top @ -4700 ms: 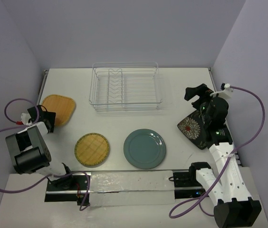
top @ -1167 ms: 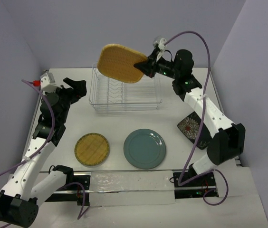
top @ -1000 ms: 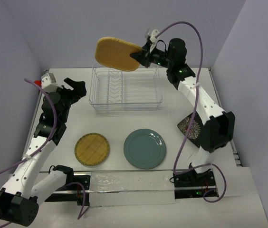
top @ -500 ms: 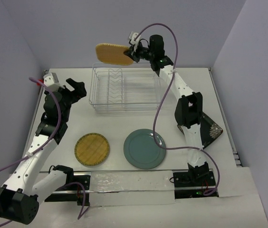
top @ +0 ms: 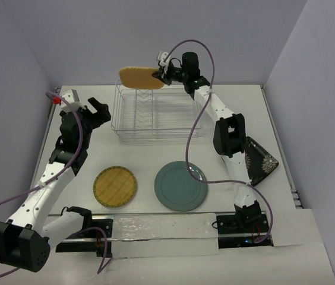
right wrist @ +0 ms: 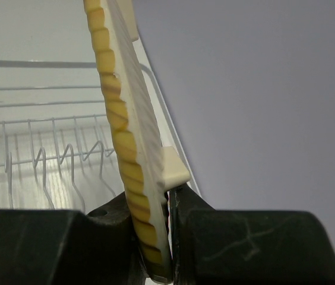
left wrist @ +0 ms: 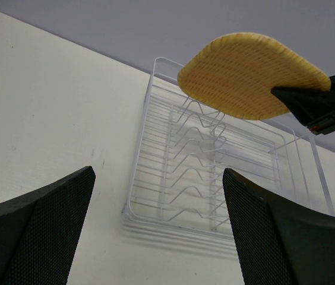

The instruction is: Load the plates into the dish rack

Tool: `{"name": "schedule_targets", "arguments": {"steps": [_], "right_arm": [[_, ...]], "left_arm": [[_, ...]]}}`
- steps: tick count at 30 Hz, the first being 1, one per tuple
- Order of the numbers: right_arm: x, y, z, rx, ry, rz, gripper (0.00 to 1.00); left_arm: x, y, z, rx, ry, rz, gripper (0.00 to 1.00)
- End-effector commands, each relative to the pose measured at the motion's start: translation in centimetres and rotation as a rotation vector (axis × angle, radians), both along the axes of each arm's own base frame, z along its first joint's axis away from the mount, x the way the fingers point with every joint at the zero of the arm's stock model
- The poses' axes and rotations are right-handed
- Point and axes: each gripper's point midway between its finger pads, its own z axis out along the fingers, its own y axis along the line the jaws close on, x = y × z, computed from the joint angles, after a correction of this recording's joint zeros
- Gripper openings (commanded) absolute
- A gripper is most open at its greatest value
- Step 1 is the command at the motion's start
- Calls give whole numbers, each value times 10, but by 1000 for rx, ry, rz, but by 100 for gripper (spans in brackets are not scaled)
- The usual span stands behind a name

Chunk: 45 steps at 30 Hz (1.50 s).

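Note:
My right gripper [top: 159, 76] is shut on the edge of the orange-tan plate [top: 136, 78], which hangs in the air over the back left of the dish rack [top: 155, 110]. In the right wrist view the orange-tan plate [right wrist: 120, 119] stands edge-on between the jaws, above the wavy dividers [right wrist: 49, 157]. The left wrist view shows the orange-tan plate [left wrist: 245, 74] over the dish rack [left wrist: 215, 172]. My left gripper [top: 91, 110] stays open and empty left of the rack. On the table in front lie the yellow grid plate [top: 115, 186] and the teal plate [top: 180, 186]. The dark floral plate [top: 261, 159] lies at the right, partly behind the right arm.
Walls close the table in at the back and on both sides. The right arm [top: 224, 127] stretches from the near edge over the table's right half to the rack's back. A purple cable [top: 194, 127] loops down beside it.
The right gripper has carried the orange-tan plate down toward the rack, and the plate now looks flatter and more edge-on. The left gripper has shifted slightly toward the rack.

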Motion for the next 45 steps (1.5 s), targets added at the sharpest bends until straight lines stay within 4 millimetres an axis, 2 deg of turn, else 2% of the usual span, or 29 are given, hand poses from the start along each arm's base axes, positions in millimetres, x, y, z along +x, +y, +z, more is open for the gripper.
{"name": "schedule_targets", "arguments": {"steps": [1,13,18,24,29,35,41,42,43,45], "right_arm": [[5,4,44,53,-180,29,0],[11,6,6,39,-113,23,1],[16,3,-3,48,-85,6,13],[18,4,-7,75,-70,-2,17],[15,4,-15,71,-42,5,27],[13,3,-20,71,-12,2,31],[9,2,-15,82,15,-12,36],[7,2,-14,83,20,-11,41],[6,2,-13,85,22,-11,41],[3,4,-14,81,24,-9,52]], "left_arm": [[5,-1,20,0,-61,-12,96],[12,-6,16,0,-49,-33,96],[14,-8,16,-2,-45,-39,96],[16,-7,12,-2,-33,-33,96],[17,-7,11,-9,-28,-27,96],[18,-7,8,-18,-16,-24,96],[13,-6,8,-36,-15,-20,96],[13,-6,8,-37,-15,-21,96],[13,-6,7,-39,-13,-22,96],[11,-7,7,-43,-14,-26,96]]}}
